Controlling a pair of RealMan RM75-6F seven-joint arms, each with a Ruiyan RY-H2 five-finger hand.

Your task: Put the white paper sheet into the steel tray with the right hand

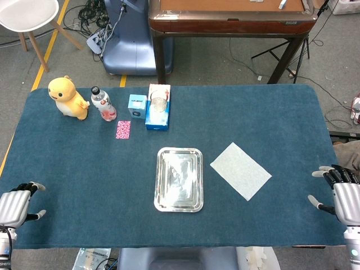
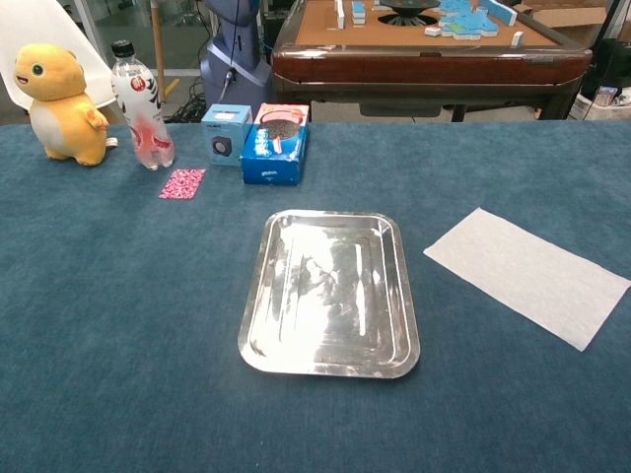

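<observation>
Lying flat on the blue table cover (image 1: 270, 118), right of centre and turned at a slant to the table edges: the white paper sheet (image 1: 241, 170), untouched. Sitting just beside its left corner, apart from it by a narrow strip of cover, near the middle of the table and closer to the near edge: the steel tray (image 1: 163, 194), long side running front to back, nothing lying in it, only reflections on the bottom. Held above the right near corner of the table, well apart from the sheet: the right hand (image 1: 342, 194), fingers spread, holding nothing. Held above the left near corner in the same way: the left hand (image 1: 18, 204), fingers apart, nothing in its grasp. Neither hand in the chest view.

Standing in a row along the far left part of the table: a yellow plush toy (image 1: 68, 97) nearest the left edge, then a clear bottle (image 1: 103, 104) with a red label, upright, then a small light-blue box (image 1: 136, 106), then a blue food box (image 1: 158, 107) just beside it. Lying flat a little nearer than the bottle and the small box: a pink patterned card (image 1: 123, 129).

Beyond the far edge, off the table: a brown wooden table (image 1: 230, 17), a white chair (image 1: 25, 19) at far left, cables on the grey floor.
</observation>
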